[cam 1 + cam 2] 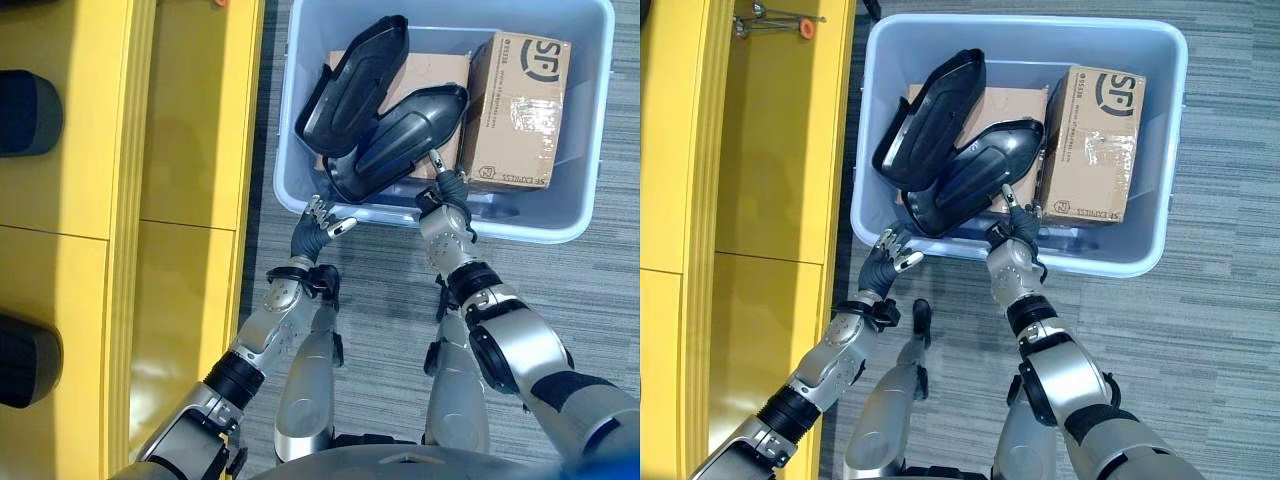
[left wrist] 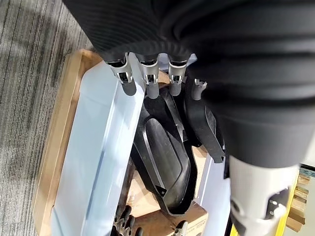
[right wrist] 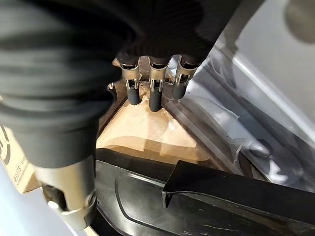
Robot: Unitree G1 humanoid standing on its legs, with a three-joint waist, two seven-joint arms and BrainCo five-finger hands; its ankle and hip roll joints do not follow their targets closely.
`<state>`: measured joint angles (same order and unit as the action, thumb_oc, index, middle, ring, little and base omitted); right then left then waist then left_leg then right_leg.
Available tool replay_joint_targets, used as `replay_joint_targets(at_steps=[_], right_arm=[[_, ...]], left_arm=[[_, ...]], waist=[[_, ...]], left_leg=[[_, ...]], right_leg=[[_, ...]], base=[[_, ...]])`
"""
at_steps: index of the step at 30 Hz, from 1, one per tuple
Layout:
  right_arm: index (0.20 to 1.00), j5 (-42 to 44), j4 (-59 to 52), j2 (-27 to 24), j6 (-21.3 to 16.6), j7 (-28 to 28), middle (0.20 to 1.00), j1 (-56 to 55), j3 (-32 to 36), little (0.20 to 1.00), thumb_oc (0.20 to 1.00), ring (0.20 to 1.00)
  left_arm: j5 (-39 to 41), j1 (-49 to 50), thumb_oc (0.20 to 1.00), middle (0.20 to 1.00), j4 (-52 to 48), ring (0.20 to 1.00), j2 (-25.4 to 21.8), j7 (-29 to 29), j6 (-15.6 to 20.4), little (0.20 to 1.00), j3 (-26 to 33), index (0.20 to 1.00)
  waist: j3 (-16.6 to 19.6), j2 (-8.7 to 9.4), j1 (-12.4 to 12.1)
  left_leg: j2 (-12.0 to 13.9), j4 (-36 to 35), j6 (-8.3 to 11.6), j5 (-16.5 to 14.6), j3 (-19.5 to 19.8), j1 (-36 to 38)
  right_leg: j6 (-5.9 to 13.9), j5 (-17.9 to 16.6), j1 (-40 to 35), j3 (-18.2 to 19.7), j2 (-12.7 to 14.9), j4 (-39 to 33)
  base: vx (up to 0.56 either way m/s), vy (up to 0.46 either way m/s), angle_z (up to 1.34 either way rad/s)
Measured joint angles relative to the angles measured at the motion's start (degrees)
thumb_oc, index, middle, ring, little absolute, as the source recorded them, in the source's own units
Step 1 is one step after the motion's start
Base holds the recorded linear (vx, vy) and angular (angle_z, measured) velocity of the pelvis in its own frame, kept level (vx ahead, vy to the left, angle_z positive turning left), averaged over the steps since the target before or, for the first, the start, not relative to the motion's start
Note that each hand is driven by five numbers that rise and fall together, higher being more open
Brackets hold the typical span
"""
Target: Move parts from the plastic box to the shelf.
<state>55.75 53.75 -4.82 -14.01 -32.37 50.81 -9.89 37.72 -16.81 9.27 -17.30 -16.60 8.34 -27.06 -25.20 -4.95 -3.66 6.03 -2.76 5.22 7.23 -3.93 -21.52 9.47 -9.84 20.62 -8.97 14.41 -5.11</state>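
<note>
A pale blue plastic box (image 1: 520,232) stands on the grey carpet and holds two black moulded parts. The upper part (image 1: 355,85) leans over the lower part (image 1: 410,135), and both rest on cardboard. My left hand (image 1: 320,225) hovers just outside the box's near rim with its fingers (image 2: 150,81) relaxed and holding nothing. My right hand (image 1: 447,192) reaches over the near rim, its thumb up against the lower part's edge (image 3: 197,206). Its fingers (image 3: 155,93) point down toward flat cardboard (image 3: 142,123) and grip nothing.
A taped cardboard carton (image 1: 520,110) stands in the box's right side. The yellow shelf (image 1: 180,150) runs along the left, with dark rounded parts (image 1: 25,112) lying on it. Grey carpet (image 1: 380,300) lies between shelf and box.
</note>
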Motion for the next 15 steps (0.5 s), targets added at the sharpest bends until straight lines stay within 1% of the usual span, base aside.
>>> replay_joint_targets(at_steps=[4, 7, 12, 15], right_arm=[[1.0, -1.0, 1.7, -0.3, -0.2, -0.7, 1.0, 1.3, 0.3, 1.0, 1.0, 1.0], [1.0, -1.0, 4.7, -1.3, -0.3, -1.7, 1.0, 3.1, 0.6, 1.0, 1.0, 1.0], [1.0, -1.0, 5.8, -1.7, -0.8, -1.9, 1.0, 3.6, 0.6, 1.0, 1.0, 1.0], [1.0, -1.0, 5.9, -2.4, -0.8, -2.0, 1.0, 3.6, 0.6, 1.0, 1.0, 1.0]], left_arm=[[0.0, -0.3, 1.0, 1.0, 0.0, 1.0, 0.0, 0.0, 1.0, 1.0, 0.0, 1.0], [0.0, -0.4, 1.0, 1.0, 0.0, 1.0, 0.0, 0.0, 1.1, 1.0, 0.0, 1.0], [0.0, -0.4, 1.0, 1.0, -0.2, 1.0, -0.1, 0.0, 1.1, 1.0, 0.0, 1.0], [0.0, -0.7, 1.0, 1.0, -0.2, 1.0, 0.0, -0.1, 1.2, 1.0, 0.0, 1.0]], waist=[[0.0, 0.0, 0.0], [0.0, 0.01, 0.0], [0.0, 0.07, -0.3], [-0.1, 0.07, -0.3]], left_leg=[[0.0, 0.9, 0.0, 0.0, 0.9, -1.7], [0.0, 1.2, 0.0, 0.0, 1.5, -2.4], [0.0, 1.6, 0.0, 0.0, 1.9, -3.1], [0.0, 1.9, 0.05, 0.0, 2.8, -3.7]], right_leg=[[-0.02, 0.0, 0.7, -0.6, 0.0, 0.0], [-0.02, 0.0, 0.8, -1.4, -0.1, 0.0], [-0.03, 0.0, 0.9, -1.7, 0.0, 0.0], [-0.04, 0.0, 1.0, -2.5, -0.1, 0.1]], base=[[0.01, 0.007, 0.08], [0.0, 0.016, 0.11], [0.0, 0.006, 0.03], [0.0, 0.022, 0.09]])
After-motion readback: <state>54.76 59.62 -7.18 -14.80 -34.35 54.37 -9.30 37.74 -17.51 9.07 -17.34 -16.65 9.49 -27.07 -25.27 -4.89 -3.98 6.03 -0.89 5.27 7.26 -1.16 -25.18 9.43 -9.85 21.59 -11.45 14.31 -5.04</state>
